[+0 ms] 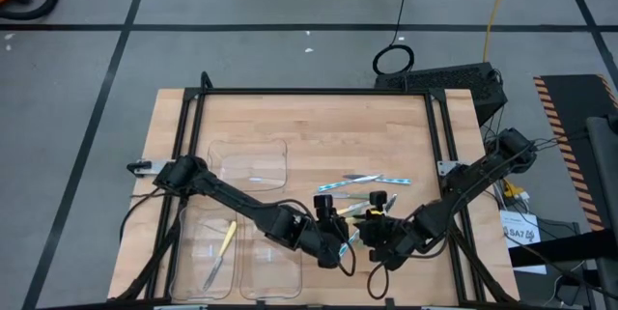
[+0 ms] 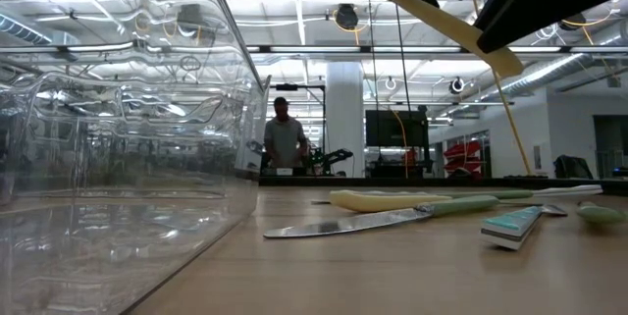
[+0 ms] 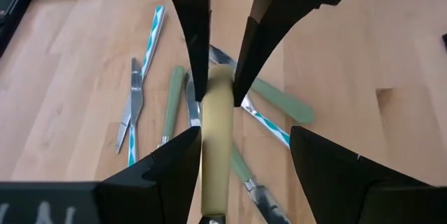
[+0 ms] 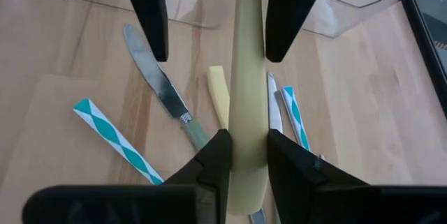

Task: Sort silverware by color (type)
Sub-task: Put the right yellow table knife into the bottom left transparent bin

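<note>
Both grippers meet above the pile (image 1: 359, 192) of silverware on the table (image 1: 309, 126). The right gripper (image 4: 244, 155) squeezes a yellow utensil (image 4: 248, 77). The left gripper (image 3: 222, 91) is wide open around its other end. Another yellow one (image 1: 223, 245) lies in a tray (image 1: 208, 257).

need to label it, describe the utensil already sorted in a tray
On the table, find the clear trays on the left arm's side. The leftmost tray holds one yellow utensil, the only yellow one in a tray.
</note>
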Robot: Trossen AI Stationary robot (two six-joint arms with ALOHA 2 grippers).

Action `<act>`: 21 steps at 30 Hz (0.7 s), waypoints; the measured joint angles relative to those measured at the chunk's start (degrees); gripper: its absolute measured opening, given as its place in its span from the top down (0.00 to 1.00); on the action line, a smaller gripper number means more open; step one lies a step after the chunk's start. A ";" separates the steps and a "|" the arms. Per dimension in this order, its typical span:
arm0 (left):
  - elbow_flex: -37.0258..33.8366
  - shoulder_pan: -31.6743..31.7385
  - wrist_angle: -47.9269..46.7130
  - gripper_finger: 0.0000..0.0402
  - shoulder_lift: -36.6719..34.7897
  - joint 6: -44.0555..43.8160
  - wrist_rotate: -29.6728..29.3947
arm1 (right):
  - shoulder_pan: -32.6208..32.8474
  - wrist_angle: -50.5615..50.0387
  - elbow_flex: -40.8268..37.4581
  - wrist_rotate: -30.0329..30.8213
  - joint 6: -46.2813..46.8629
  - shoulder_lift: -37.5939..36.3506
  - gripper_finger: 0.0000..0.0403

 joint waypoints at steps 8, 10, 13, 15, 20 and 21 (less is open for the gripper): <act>0.00 0.00 -1.76 0.46 0.00 -0.57 -0.22 | -0.02 0.02 0.00 -0.04 -0.75 0.00 0.83; 0.00 0.00 -1.85 0.50 0.00 -0.57 -0.22 | -0.02 0.03 0.00 -0.02 -1.33 0.00 0.83; 0.00 0.00 -2.21 0.57 0.00 -0.60 -0.24 | 0.00 0.05 0.00 -0.02 -1.75 0.00 0.83; 0.00 0.00 -2.25 0.61 0.00 -0.58 -0.31 | 0.02 0.05 0.00 -0.02 -1.83 0.00 0.83; 0.00 0.10 -2.64 0.68 0.00 -1.00 -0.42 | 0.00 0.07 0.00 -0.01 -2.19 0.00 0.83; 0.00 0.11 -2.64 0.69 0.00 -1.17 -0.42 | 0.00 0.07 0.00 0.02 -2.21 0.00 0.83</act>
